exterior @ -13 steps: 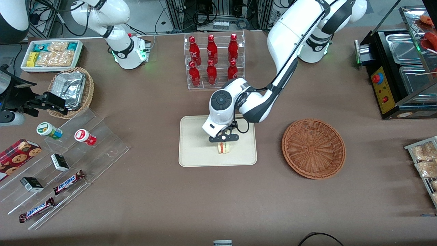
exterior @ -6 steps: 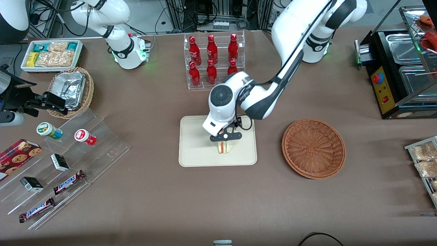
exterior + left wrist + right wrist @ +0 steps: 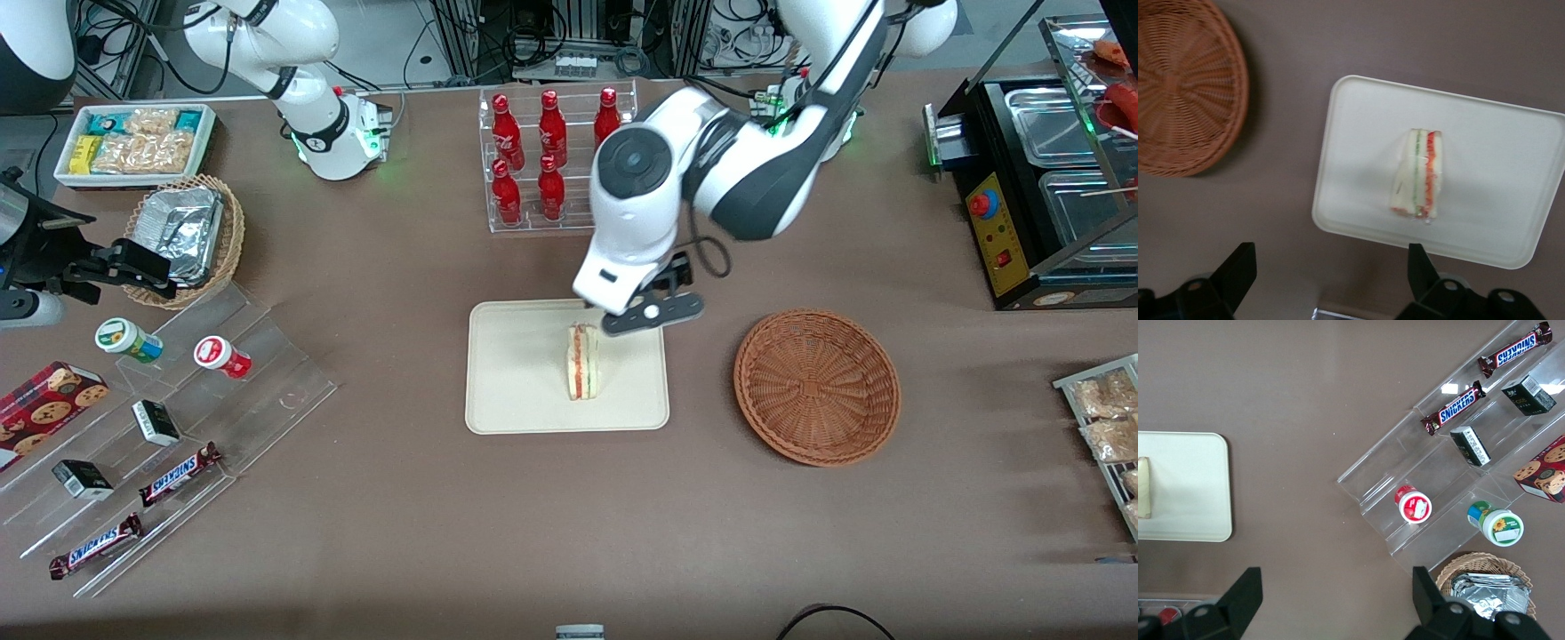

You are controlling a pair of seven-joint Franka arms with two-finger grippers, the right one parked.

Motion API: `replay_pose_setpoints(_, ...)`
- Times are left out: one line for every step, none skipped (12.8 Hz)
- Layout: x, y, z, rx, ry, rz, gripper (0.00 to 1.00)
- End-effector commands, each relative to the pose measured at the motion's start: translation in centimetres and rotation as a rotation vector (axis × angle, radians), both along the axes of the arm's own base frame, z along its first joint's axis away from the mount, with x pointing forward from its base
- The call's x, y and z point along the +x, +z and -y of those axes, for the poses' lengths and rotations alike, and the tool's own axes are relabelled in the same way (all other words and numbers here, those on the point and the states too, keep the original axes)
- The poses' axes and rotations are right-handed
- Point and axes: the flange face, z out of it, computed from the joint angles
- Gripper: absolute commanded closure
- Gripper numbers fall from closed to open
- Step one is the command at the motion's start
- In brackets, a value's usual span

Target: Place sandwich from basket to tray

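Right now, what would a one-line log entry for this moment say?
sandwich: on tray | basket: empty | claw: open, above tray edge, holding nothing

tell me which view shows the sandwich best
The left wrist view: the sandwich lies whole on the tray, below the open hand. The front view shows it smaller; the right wrist view catches only an edge.

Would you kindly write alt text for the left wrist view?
A sandwich lies on a cream tray, with an empty wicker basket beside it on the brown table. The open gripper hovers high above, holding nothing.
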Motion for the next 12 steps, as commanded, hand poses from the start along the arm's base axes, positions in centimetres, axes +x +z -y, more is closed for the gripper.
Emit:
replay_pose_setpoints(-0.6,2.0,-2.9,0.039,0.033,-0.029,0.00)
replay_pose_setpoints(0.3,2.7,-4.7,0.044,0.062,-0.029,0.00)
replay_pose_setpoints(0.7,3.1,-6.1,0.052,0.069,-0.037,0.00)
replay_pose_setpoints(1.0,3.7,-7.2,0.053,0.050,-0.045,0.00)
replay_pose_setpoints(1.5,4.3,-8.8,0.054,0.045,-0.053,0.00)
replay_pose_setpoints(1.9,5.2,-10.4,0.049,0.048,-0.056,0.00)
replay_pose_setpoints(2.2,6.1,-12.0,0.046,0.043,-0.057,0.00)
replay_pose_setpoints(2.3,7.2,-13.8,0.046,0.030,-0.067,0.00)
replay_pose_setpoints(2.4,8.3,-15.9,0.046,0.012,-0.076,0.00)
replay_pose_setpoints(2.4,9.3,-18.0,0.045,-0.009,-0.084,0.00)
replay_pose_setpoints(2.3,10.1,-20.3,0.026,-0.019,-0.095,0.00)
replay_pose_setpoints(2.2,10.5,-22.6,0.016,-0.027,-0.101,0.00)
